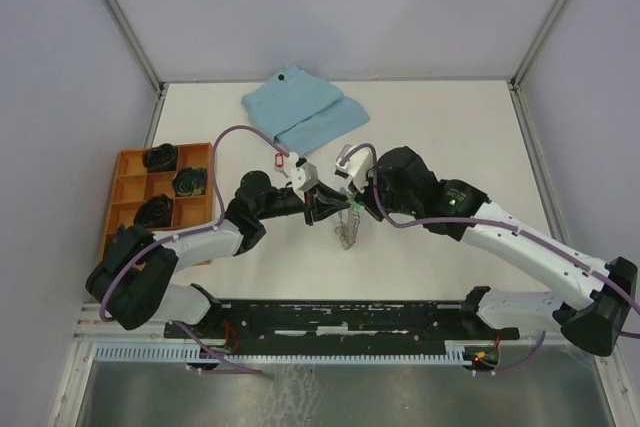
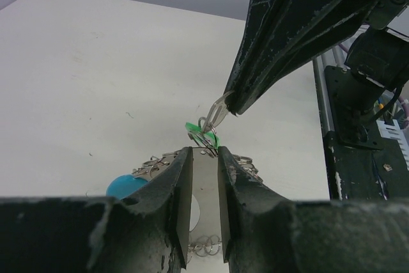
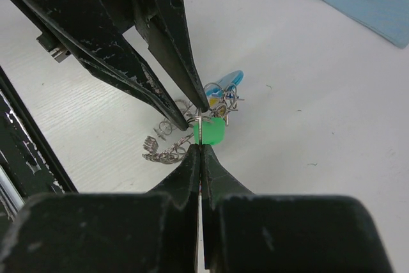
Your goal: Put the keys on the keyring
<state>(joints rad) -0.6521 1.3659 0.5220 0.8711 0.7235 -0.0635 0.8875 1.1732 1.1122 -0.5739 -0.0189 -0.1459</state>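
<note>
Mid-table, the keyring point(image 1: 347, 232) hangs in the air as a bunch of grey chain links point(image 3: 165, 150) with a blue strap point(image 3: 230, 83) and a yellow tag point(image 3: 214, 92). My right gripper point(image 3: 201, 146) is shut on the thin silver blade of the green-tagged key point(image 3: 211, 132), held just above the chain. My left gripper point(image 2: 204, 151) faces it with its jaws a narrow gap apart. A small wire ring point(image 2: 206, 148) at the green tag point(image 2: 203, 133) sits between its tips; I cannot tell whether they touch it. The red-tagged key point(image 1: 280, 159) lies alone near the cloth.
A folded light-blue cloth point(image 1: 305, 107) lies at the back of the table. An orange compartment tray point(image 1: 130, 187) holding dark objects stands at the left edge. The arms' black base rail point(image 1: 340, 317) runs along the near edge.
</note>
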